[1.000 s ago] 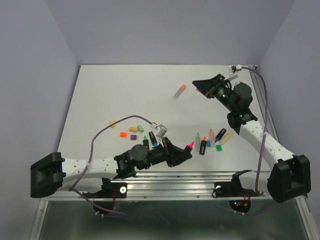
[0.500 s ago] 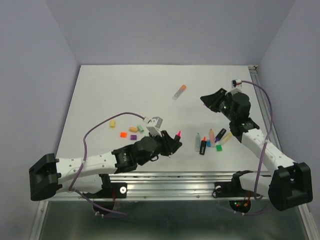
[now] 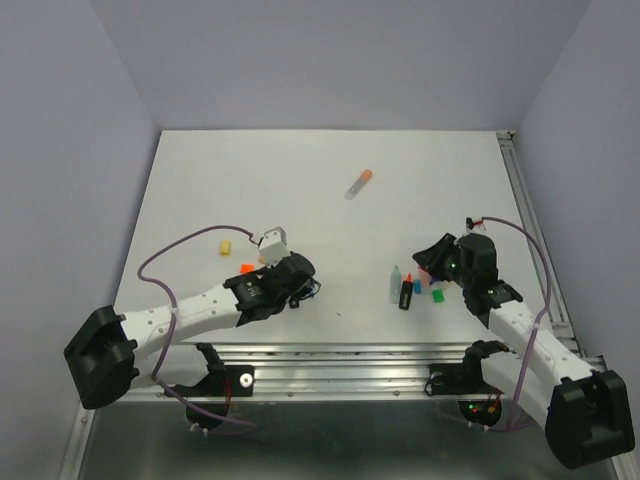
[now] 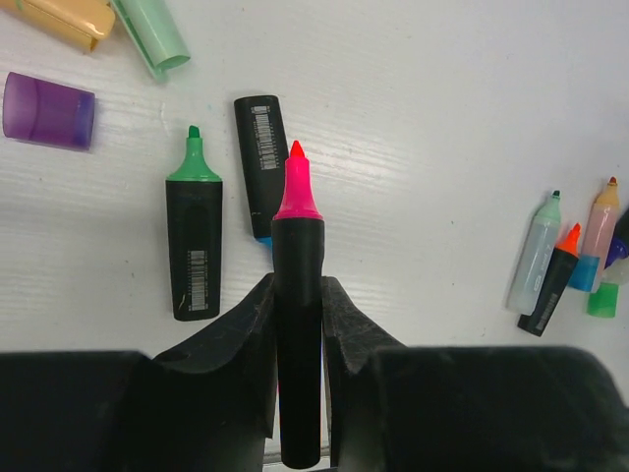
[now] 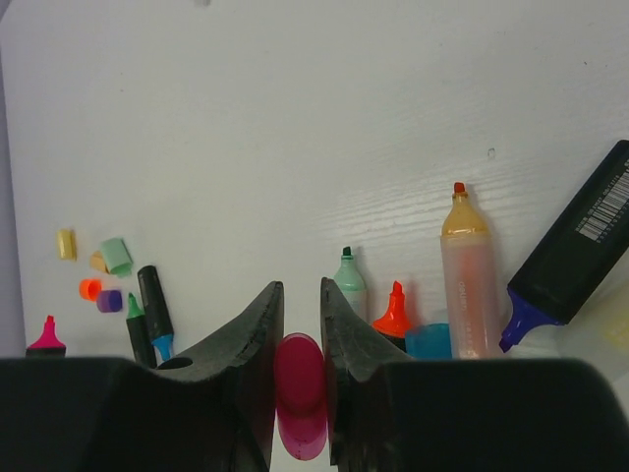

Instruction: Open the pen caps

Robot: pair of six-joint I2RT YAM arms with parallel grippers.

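My left gripper is shut on a black pen with a bare pink tip, low over the table at the front left. My right gripper is shut on a pink pen cap, which shows between its jaws. It hovers by the group of pens at the front right. Loose pen caps lie by the left gripper: purple, peach and green. A yellow cap and an orange cap lie further left.
A green-tipped black pen and a blue-tipped black pen lie uncapped under the left gripper. Near the right gripper lie a pale green pen, an orange-tipped pen, a blue cap and a peach pen. A capped pen lies mid-table.
The left arm has swung left and back toward the loose caps with the pink-tipped pen. The right arm has come down and forward from the far right to the pens at the front right.
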